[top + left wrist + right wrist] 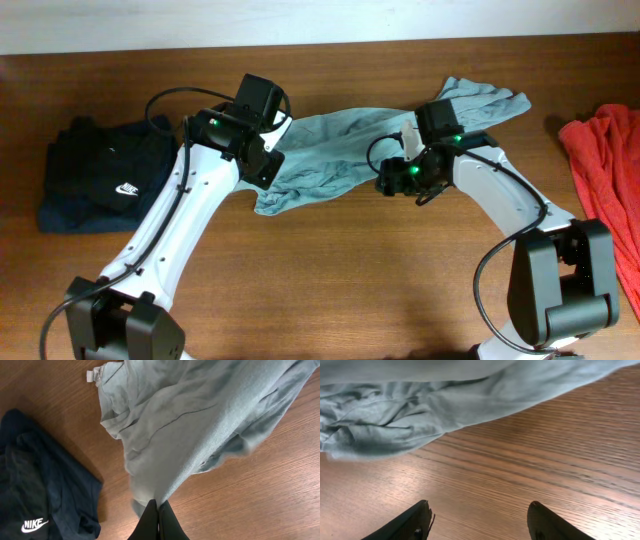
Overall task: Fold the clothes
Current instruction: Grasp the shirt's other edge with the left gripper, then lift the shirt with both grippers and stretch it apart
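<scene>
The pale grey-blue T-shirt (340, 150) lies crumpled across the middle back of the table. My left gripper (158, 506) is shut on its left edge and holds the cloth (200, 415) lifted over the wood; in the overhead view it sits at the shirt's left end (262, 150). My right gripper (479, 510) is open and empty just above bare wood, with the shirt's hem (395, 420) ahead of it; overhead it is by the shirt's right part (400, 172). The navy shirt with white logo (95, 175) lies folded at the left. The red garment (605, 170) lies at the right edge.
The navy shirt also shows at the left of the left wrist view (40, 495), close to the hanging cloth. The wooden table (330, 280) has bare surface in front of the arms. A pale wall runs along the table's back edge.
</scene>
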